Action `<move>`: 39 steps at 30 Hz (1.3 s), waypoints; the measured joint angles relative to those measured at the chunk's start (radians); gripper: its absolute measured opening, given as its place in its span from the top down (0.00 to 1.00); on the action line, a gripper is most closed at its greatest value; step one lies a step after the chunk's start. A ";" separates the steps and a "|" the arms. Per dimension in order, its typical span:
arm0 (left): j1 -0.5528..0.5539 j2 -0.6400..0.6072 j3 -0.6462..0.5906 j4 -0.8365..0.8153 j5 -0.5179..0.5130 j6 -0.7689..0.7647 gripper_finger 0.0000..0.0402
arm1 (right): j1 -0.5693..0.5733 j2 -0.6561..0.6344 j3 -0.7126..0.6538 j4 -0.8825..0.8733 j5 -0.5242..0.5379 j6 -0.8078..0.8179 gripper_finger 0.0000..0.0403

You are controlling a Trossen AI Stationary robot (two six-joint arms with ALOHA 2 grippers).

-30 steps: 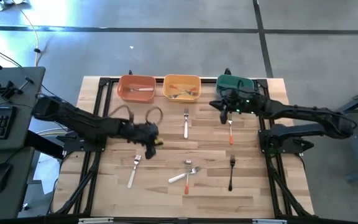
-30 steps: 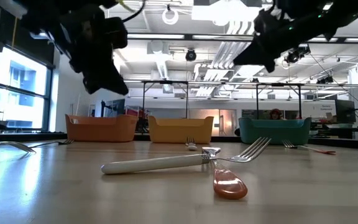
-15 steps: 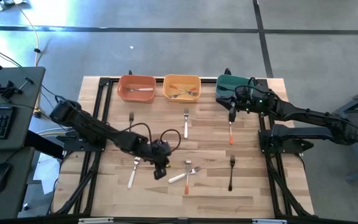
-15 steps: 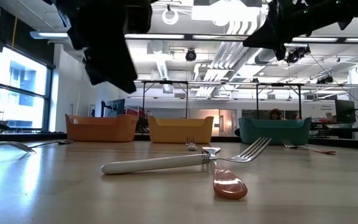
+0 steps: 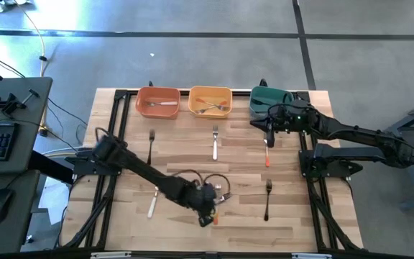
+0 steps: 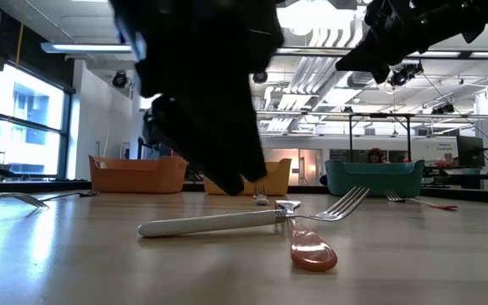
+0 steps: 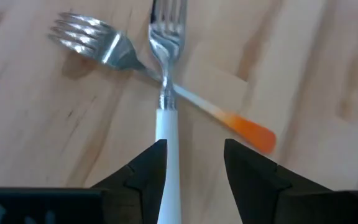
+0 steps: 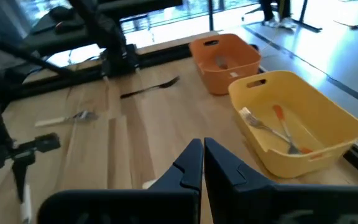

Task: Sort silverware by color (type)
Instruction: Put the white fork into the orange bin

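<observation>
Two forks lie crossed near the table's front middle. The white-handled fork rests across the orange-handled fork; both also show in the low view, the white-handled fork over the orange-handled fork. My left gripper hovers low over them, open, one finger on each side of the white handle; I cannot tell whether either finger touches it. My right gripper is shut with nothing in it, by the green bin, above the tine end of an orange-red fork.
At the far edge stand an orange bin holding a white fork and a yellow bin holding orange forks. Loose on the table lie a black fork, a white fork, another white fork and a black fork.
My left gripper has swept from the table's left-middle toward the near edge and the right, and has come down low over the crossed forks. My right gripper has shifted a little toward the table's right edge. The forks have not moved.
</observation>
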 joint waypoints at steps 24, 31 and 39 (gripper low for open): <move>-0.002 0.143 0.224 -0.427 0.039 0.230 0.93 | 0.000 -0.020 0.001 -0.007 0.023 0.088 1.00; 0.030 -0.053 -0.036 -0.336 0.053 0.250 0.93 | 0.000 -0.020 0.001 -0.009 0.023 0.150 1.00; 0.134 -0.419 -0.383 -0.135 -0.055 -0.043 0.93 | 0.000 -0.020 0.001 -0.014 0.023 0.194 1.00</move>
